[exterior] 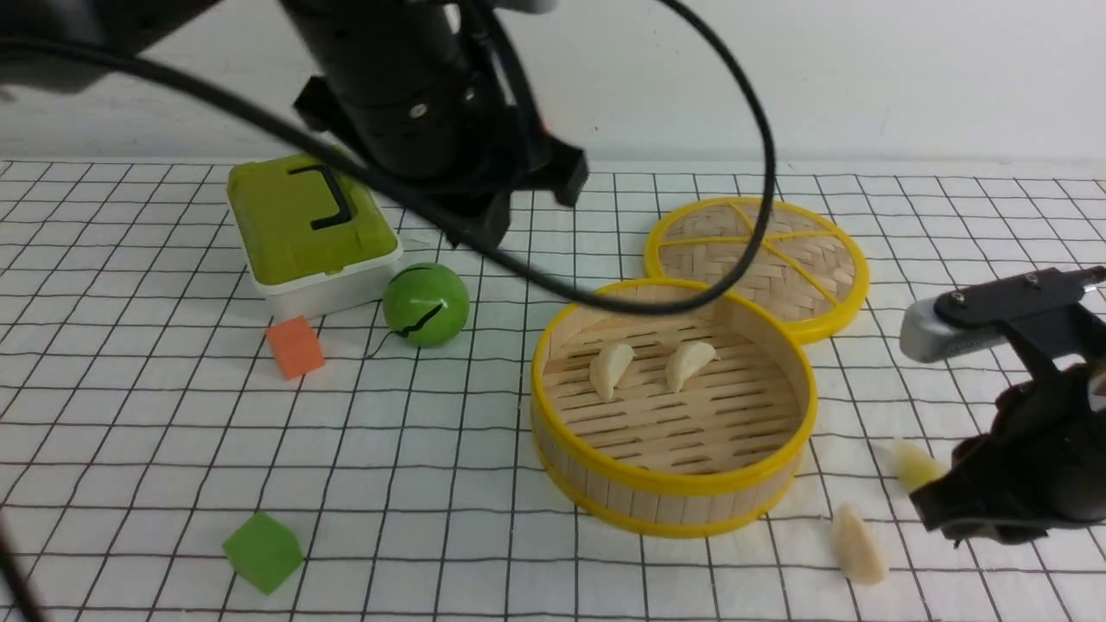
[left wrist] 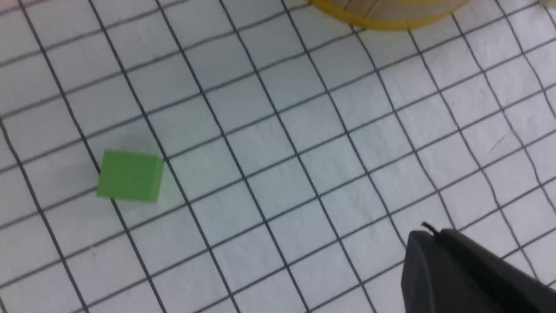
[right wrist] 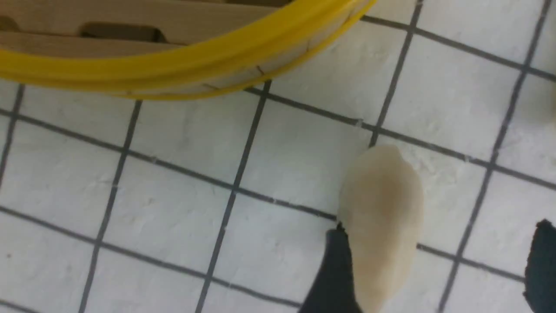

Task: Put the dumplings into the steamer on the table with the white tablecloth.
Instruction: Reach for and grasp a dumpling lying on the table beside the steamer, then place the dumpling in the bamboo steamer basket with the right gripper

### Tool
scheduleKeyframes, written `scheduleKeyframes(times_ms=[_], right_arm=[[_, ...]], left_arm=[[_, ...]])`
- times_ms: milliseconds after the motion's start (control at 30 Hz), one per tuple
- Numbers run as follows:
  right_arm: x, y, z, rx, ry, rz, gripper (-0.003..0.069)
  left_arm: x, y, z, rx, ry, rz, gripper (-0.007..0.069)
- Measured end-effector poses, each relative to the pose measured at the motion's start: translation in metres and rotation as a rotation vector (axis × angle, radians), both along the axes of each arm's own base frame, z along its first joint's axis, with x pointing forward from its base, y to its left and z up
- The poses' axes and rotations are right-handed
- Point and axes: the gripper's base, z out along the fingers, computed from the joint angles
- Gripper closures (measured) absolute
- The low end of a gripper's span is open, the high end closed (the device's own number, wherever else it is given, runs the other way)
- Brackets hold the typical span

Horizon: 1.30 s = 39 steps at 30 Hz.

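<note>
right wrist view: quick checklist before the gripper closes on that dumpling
1. Right gripper open: ok, its fingers are apart.
2. Dumpling between the fingers: not yet, it is off centre, towards one finger.
3. Dumpling free to lift: ok, it lies alone on the white tablecloth, apart from the steamer.
4. Fingers low enough to grip: cannot tell.
5. Room in the steamer: ok, the front view shows two dumplings inside, with bare slats beside them.
6. Path over the steamer: cannot tell, a cable crosses it in the front view and its height is unclear.
</note>
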Motion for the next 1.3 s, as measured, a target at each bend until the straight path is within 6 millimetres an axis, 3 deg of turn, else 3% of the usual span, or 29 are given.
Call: scheduleKeyframes(times_ms=[133,267,367,433,467,600,800,900,967,1067,1133,1233,1300], right_arm=[[0.004,0.006,-0.014,-0.012,0.016,0.018,0.0118],[0.004,0.012,-0.024,-0.033,0.046,0.048,0.0193],[0.002,0.017,-0.026,-0.047,0.055,0.072,0.0301],[-0.002,0.023,-0.024,-0.056,0.07,0.095,0.0434],[-0.003,0.025,-0.023,-0.059,0.077,0.102,0.0448],[-0.009,0.036,-0.003,-0.07,0.102,0.148,0.0425],[-0.008,0.058,0.069,-0.018,-0.035,0.213,0.0426],[0.005,0.072,0.103,0.055,-0.132,0.211,0.0426],[0.022,0.083,0.108,0.105,-0.161,0.174,0.0426],[0.048,0.098,0.083,0.132,-0.132,0.126,0.0426],[0.066,0.107,0.046,0.131,-0.077,0.083,0.0427],[0.077,0.113,0.009,0.119,-0.021,0.048,0.0426],[0.081,0.115,0.001,0.123,-0.017,0.039,0.04]], left_arm=[[-0.027,0.018,-0.019,-0.033,-0.037,0.004,0.0637],[-0.043,0.03,-0.027,-0.062,-0.074,0.006,0.0637],[-0.052,0.036,-0.027,-0.083,-0.103,0.006,0.0637],[-0.056,0.038,-0.026,-0.093,-0.117,0.005,0.0637],[-0.057,0.039,-0.025,-0.096,-0.122,0.005,0.0637],[-0.059,0.04,-0.025,-0.094,-0.119,0.004,0.0637],[-0.061,0.041,-0.027,-0.077,-0.094,0.002,0.0637],[-0.062,0.042,-0.028,-0.071,-0.085,0.001,0.0637],[-0.062,0.042,-0.028,-0.071,-0.081,0.001,0.0637],[-0.063,0.04,-0.028,-0.089,-0.065,0.0,0.0637],[-0.065,0.04,-0.028,-0.1,-0.045,-0.001,0.0637],[-0.066,0.039,-0.029,-0.105,-0.03,-0.002,0.0637],[-0.066,0.039,-0.029,-0.105,-0.027,-0.003,0.0637]])
